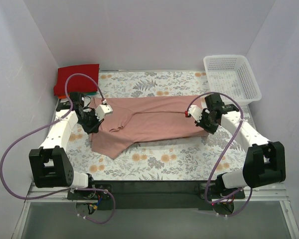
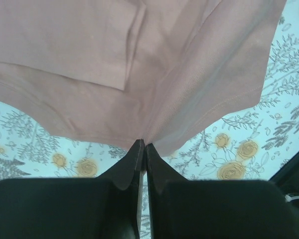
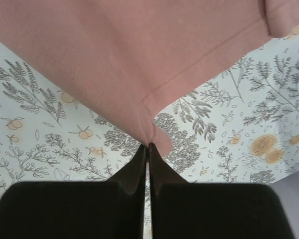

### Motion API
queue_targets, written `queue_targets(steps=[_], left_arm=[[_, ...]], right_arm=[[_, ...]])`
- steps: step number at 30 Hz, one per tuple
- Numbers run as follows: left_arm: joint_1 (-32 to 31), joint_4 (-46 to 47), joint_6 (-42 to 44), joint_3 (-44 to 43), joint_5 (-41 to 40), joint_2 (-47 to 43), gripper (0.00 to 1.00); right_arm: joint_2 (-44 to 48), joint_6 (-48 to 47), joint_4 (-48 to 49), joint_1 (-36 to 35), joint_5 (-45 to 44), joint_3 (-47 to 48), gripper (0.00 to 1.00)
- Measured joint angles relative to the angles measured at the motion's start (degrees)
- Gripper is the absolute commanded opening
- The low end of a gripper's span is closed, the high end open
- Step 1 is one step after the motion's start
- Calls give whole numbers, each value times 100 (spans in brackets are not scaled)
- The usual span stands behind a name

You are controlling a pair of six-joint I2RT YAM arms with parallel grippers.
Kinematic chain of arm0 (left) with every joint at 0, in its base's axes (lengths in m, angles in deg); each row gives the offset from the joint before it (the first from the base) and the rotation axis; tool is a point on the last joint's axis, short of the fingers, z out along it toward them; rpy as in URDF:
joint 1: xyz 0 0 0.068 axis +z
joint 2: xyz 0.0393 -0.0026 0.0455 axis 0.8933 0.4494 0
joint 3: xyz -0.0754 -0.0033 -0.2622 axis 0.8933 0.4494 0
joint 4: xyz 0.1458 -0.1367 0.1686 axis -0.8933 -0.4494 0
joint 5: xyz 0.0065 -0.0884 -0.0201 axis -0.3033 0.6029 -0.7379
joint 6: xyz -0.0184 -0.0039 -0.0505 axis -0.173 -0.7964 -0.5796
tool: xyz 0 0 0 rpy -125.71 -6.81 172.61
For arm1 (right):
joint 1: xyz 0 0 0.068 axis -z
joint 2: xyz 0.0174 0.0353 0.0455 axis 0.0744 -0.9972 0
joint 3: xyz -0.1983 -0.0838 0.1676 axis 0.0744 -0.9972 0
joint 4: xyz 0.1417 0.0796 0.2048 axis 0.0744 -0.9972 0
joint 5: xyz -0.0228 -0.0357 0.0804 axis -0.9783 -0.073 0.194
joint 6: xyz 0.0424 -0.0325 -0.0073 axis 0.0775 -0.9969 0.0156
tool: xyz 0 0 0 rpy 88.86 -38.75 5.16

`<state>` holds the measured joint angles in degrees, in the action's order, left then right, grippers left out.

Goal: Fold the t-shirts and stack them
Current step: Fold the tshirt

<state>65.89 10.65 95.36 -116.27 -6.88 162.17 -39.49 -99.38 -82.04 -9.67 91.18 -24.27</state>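
pink t-shirt (image 1: 149, 119) — spread on the floral surface (image 1: 159, 159), mid-table, long axis running left to right between the two arms. at its left end a flap trails toward the near edge, and the cloth there is partly doubled and creased.

left gripper (image 2: 142, 145) — jaws pinched together on a gathered edge of the shirt at its left end; the cloth fans away from the tips.

right gripper (image 3: 148, 145) — jaws likewise clamped, on a hemmed corner at the right end.

so the shirt lies between the grippers, one end in each, neither arm nearer than the other.

judgement: the next fold likely needs both ends carried together across the short axis and kept level, or the span sags.

red folded shirt (image 1: 78, 78) sits at the far left corner, nearer the left arm. white basket (image 1: 225, 57) is at the far right, well apart.
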Motion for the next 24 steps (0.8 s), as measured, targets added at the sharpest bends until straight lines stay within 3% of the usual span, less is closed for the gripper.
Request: queue_targets(steps=[9,24], left_arm=[[17,52,-203,-1246,127,1084,0],[48,260,-457,-2409,201,2544,0]], right_arm=[[-813,-258,-7,229,4,975,1],[-2420,-461,7,363,-7,2413,1]])
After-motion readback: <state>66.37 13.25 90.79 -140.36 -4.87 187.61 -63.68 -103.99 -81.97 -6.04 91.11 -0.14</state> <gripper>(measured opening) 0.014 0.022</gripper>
